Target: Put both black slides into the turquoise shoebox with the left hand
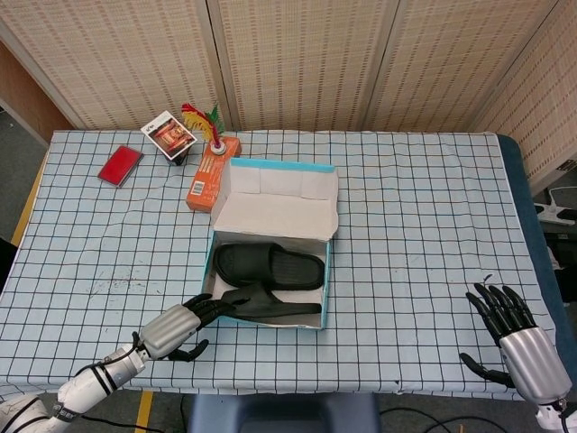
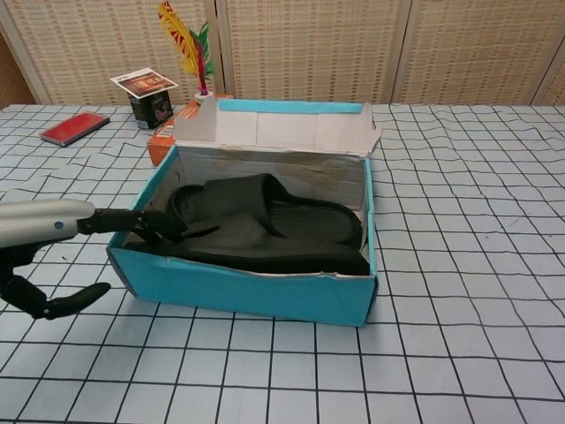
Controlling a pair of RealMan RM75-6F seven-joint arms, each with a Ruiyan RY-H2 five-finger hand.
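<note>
Both slides (image 1: 269,266) (image 2: 265,231) lie inside the shoebox (image 1: 325,298) (image 2: 247,287) at mid tabletop (image 1: 424,225). The left robot hand (image 1: 171,327) (image 2: 53,225) reaches over the box's near-left wall, fingers touching the nearer slide's toe end; they do not pinch it. The right robot hand (image 1: 514,338) rests spread at the near-right edge.

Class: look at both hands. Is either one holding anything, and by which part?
The left hand only touches the near slide at its end at the shoebox's left side. The right hand holds nothing.
</note>
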